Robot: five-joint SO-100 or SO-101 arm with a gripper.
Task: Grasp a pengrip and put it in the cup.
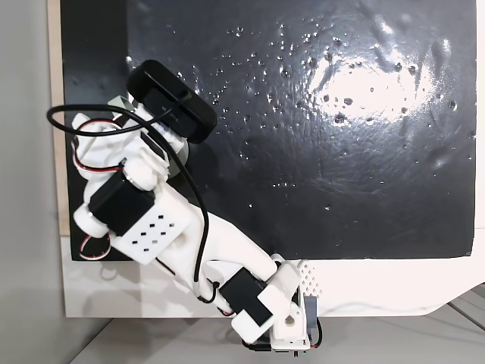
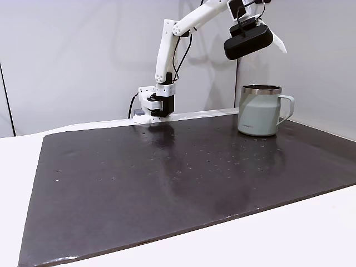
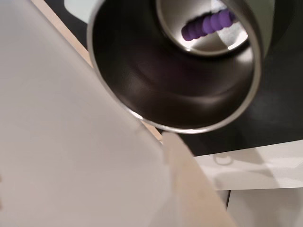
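The cup (image 2: 258, 109), a pale sage-green mug with a loop handle on its right, stands at the back right of the black mat in the side-on fixed view. The wrist view looks straight down into the cup's steel inside (image 3: 175, 90). The pengrip (image 3: 208, 24), a purple ribbed tube, lies on the bottom. My gripper (image 2: 275, 47) hangs a little above the cup's rim, open and holding nothing. One white finger (image 3: 71, 142) blurs up from the bottom middle of the wrist view. Seen from above, the arm (image 1: 167, 227) and its black camera (image 1: 170, 102) cover the cup.
The black mat (image 2: 167, 183) is glossy and bare apart from small specks. The arm's base (image 2: 153, 105) stands at the mat's back edge, on a white board. A wall rises close behind the cup.
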